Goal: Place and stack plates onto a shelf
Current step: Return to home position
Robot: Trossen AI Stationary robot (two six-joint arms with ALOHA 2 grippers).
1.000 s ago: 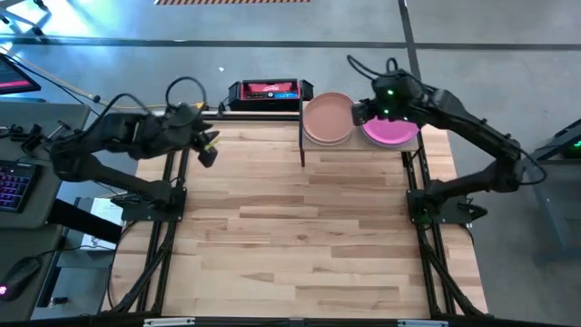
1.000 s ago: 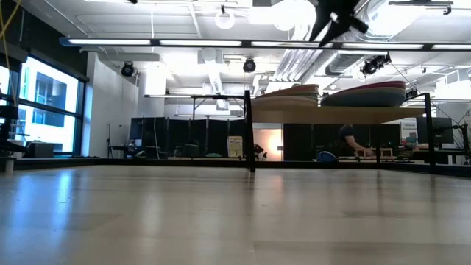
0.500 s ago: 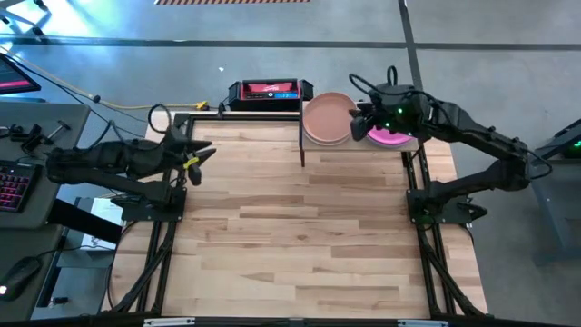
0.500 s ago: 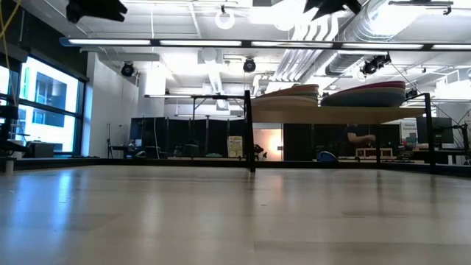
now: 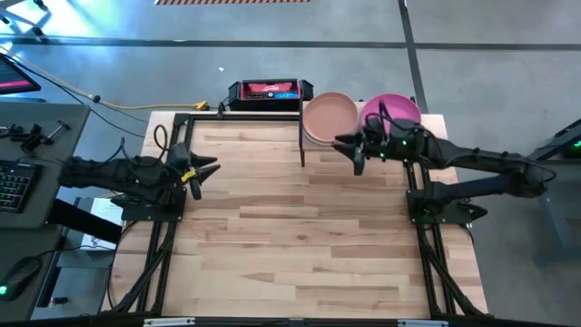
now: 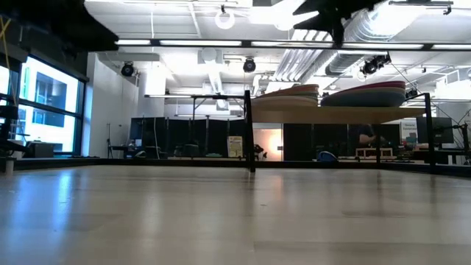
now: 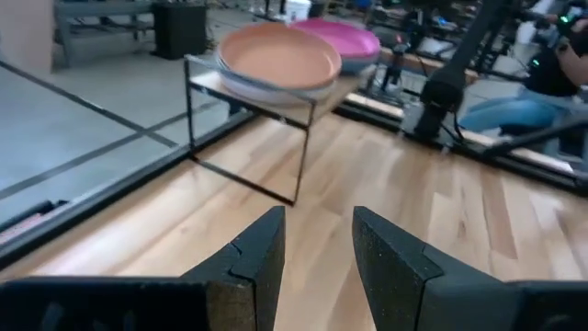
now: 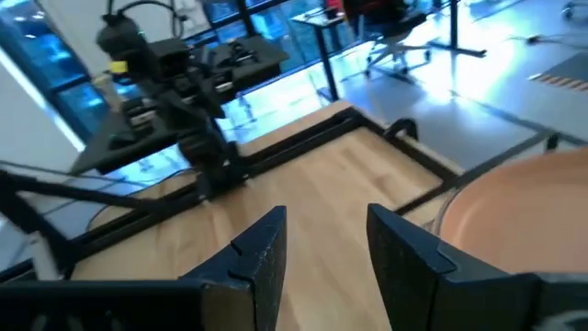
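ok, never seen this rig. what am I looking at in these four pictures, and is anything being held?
It is a robot with two dark arms mounted at the sides of a wooden table. One camera looks straight down. One sits at table height. One rides on each wrist, looking past that arm's own two fingers.

The left gripper hangs over the table's left edge. The right gripper hovers just in front of the shelf, a small raised board on black posts at the table's far edge. Both are open and hold nothing.

On the shelf sit two stacks, one topped by a peach plate, the other by a magenta plate.
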